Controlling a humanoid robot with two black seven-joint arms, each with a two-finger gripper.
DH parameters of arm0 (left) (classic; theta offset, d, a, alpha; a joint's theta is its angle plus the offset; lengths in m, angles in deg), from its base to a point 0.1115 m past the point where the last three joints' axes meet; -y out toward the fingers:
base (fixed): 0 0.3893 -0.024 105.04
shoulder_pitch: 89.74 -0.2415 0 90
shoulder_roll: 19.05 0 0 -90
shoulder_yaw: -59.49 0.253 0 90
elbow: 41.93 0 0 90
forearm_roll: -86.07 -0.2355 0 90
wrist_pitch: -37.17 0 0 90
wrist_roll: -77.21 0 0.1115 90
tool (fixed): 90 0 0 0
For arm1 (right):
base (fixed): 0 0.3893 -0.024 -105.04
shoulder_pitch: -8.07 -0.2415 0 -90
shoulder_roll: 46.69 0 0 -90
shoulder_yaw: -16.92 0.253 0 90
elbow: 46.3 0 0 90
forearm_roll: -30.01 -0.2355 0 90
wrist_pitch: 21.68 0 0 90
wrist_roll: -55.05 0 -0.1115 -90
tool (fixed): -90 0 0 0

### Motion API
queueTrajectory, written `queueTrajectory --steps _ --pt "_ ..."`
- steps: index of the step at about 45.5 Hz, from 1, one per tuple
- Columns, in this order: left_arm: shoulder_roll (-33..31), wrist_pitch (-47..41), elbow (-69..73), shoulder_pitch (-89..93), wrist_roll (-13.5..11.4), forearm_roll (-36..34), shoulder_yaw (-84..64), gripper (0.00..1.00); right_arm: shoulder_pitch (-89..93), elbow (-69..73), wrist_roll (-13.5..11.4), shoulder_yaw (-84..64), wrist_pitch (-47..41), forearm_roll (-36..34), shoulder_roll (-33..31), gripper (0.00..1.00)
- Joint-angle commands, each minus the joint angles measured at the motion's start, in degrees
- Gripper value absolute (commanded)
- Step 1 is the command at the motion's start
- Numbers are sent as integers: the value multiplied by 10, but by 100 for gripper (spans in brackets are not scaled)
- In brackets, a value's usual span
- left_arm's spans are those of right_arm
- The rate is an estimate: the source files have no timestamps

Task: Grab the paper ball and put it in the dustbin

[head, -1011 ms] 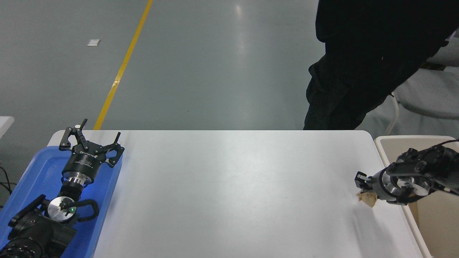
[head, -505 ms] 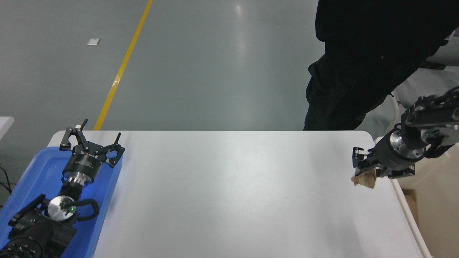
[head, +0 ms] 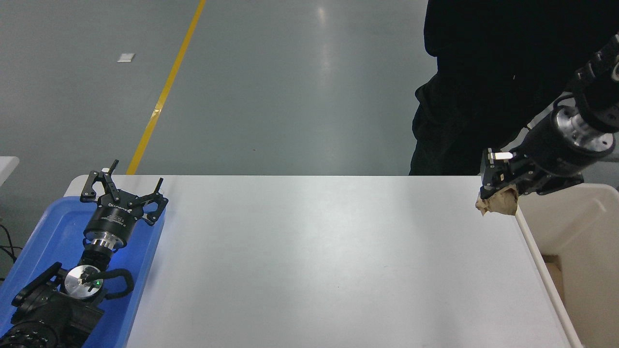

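A tan crumpled paper ball (head: 498, 202) hangs in the air above the table's far right corner, pinched in my right gripper (head: 494, 189), which is shut on it. The right arm reaches in from the upper right edge. The cream dustbin (head: 570, 212) stands just right of the table, its rim right beside the ball. My left gripper (head: 123, 189) rests open over the blue tray at the lower left.
A blue tray (head: 53, 232) lies at the table's left edge under the left arm. A person in black clothes (head: 488, 87) stands at the far right side behind the table, close to the right arm. The white table (head: 314, 261) stretches between tray and dustbin.
My right gripper has lifted the paper ball off the table and carried it up and toward the far right corner, nearer the dustbin rim. The left arm stayed still.
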Motion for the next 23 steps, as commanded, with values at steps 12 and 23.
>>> queueTrajectory --steps 12,23 --pt "0 0 0 -1 0 0 0 99 15 -52 0 -90 41 5 -43 0" --pt "0 0 0 -2 -1 0 -1 99 189 -214 19 -93 76 2 -109 0"
